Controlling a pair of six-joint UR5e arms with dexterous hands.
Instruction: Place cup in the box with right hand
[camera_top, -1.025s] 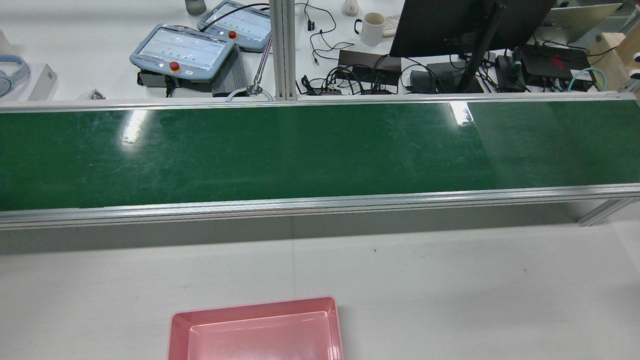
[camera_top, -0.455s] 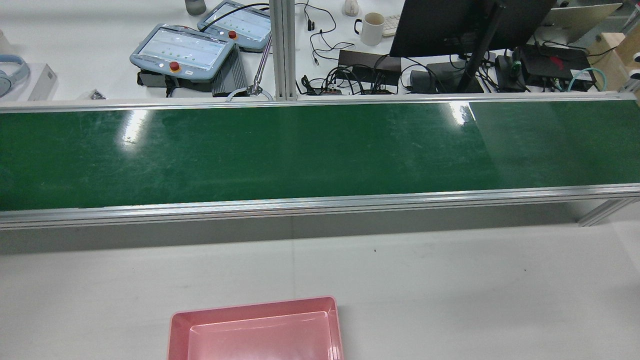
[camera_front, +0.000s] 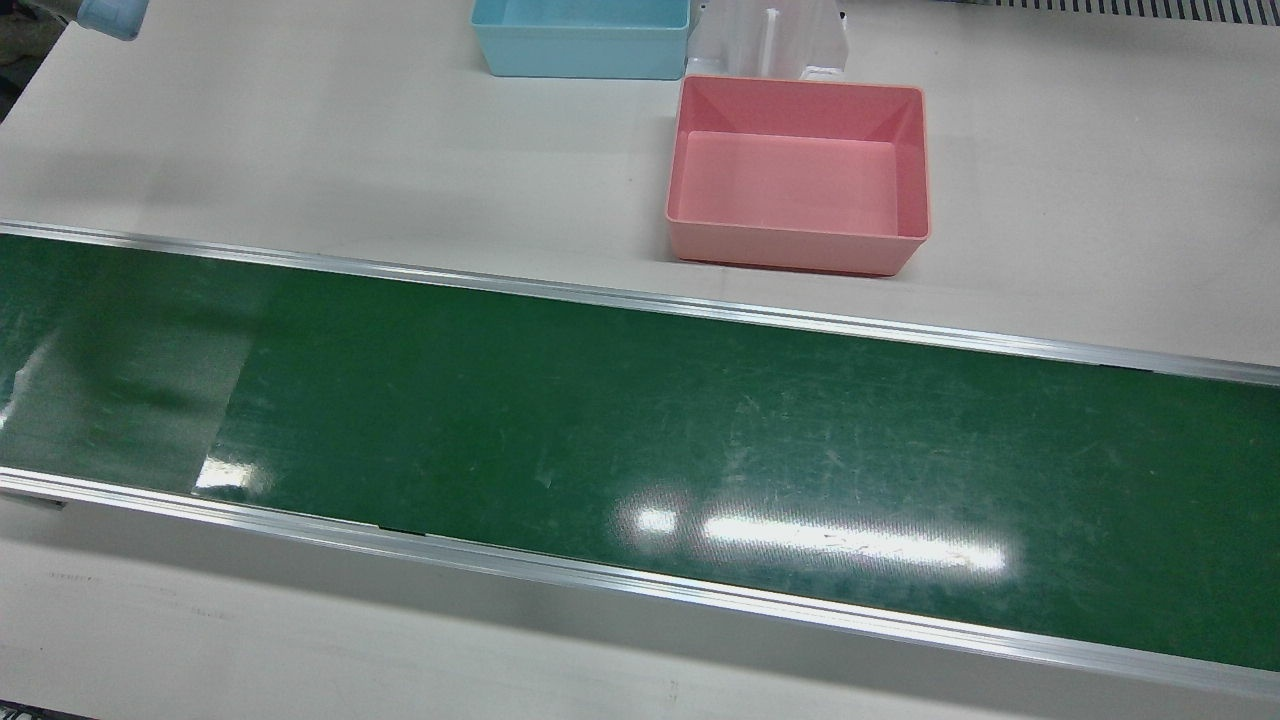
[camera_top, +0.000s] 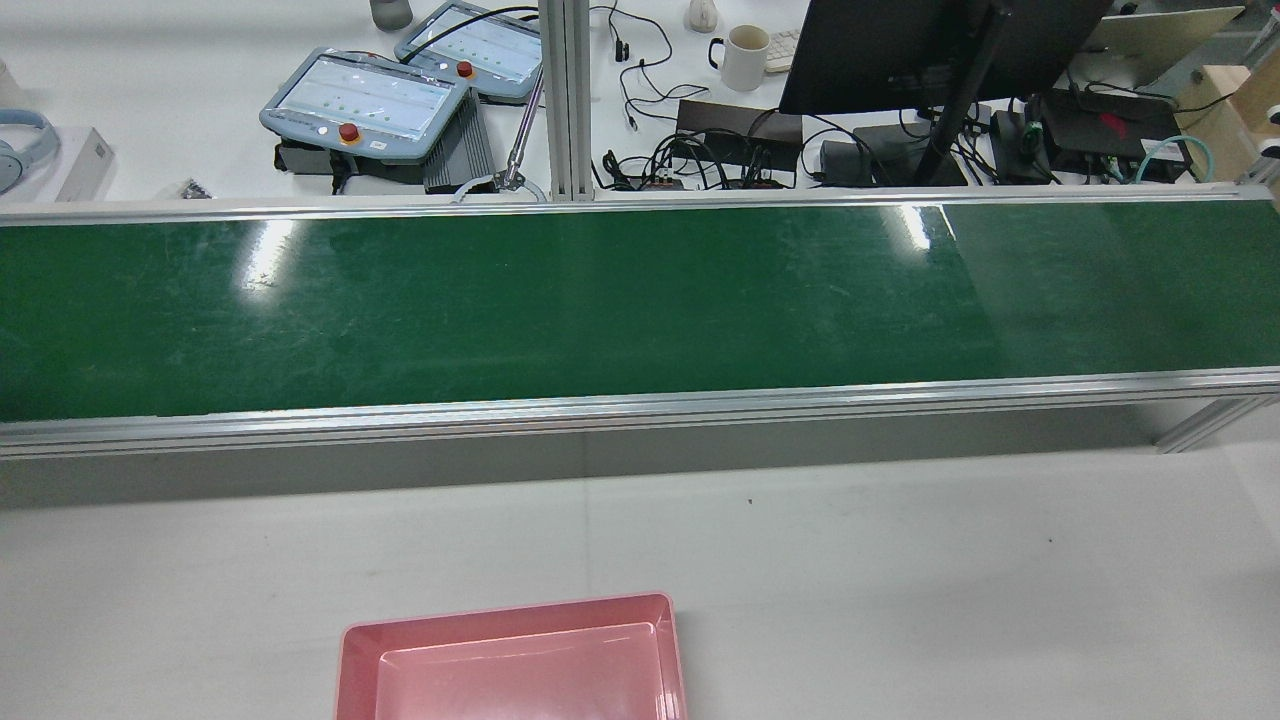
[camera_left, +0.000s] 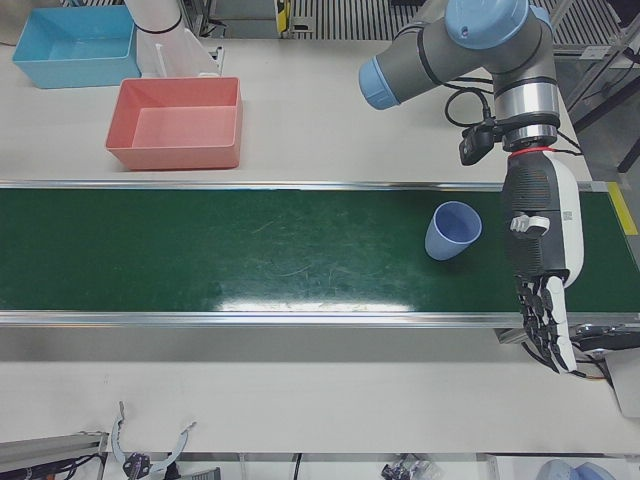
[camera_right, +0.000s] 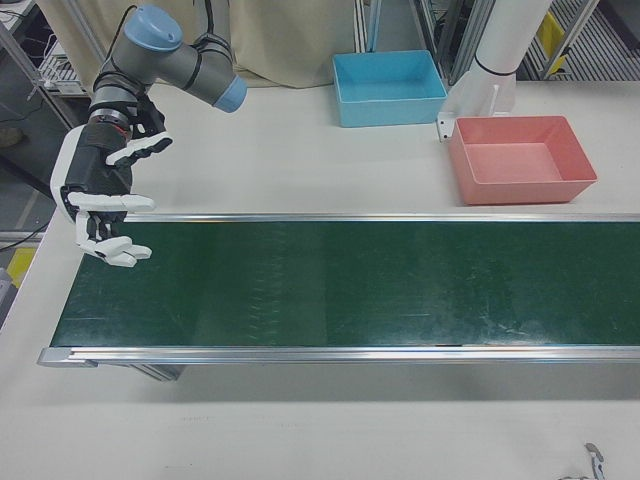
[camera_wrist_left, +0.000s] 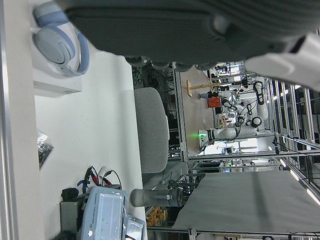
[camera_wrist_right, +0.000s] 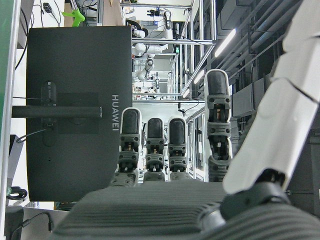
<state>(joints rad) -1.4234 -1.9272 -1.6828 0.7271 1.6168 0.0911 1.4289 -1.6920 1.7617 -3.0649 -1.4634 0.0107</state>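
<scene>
Left-front view shows the blue cup (camera_left: 452, 231) tilted on the green belt (camera_left: 250, 250), just beside the left robot hand (camera_left: 540, 250), which hangs open with fingers pointing down, holding nothing. At the belt's other end, the right robot hand (camera_right: 100, 200) hovers open over the belt's edge, fingers spread, well apart from the cup. The pink box (camera_right: 520, 160) sits empty on the counter (camera_right: 300, 170) beyond the belt, near a blue box (camera_right: 388, 88).
</scene>
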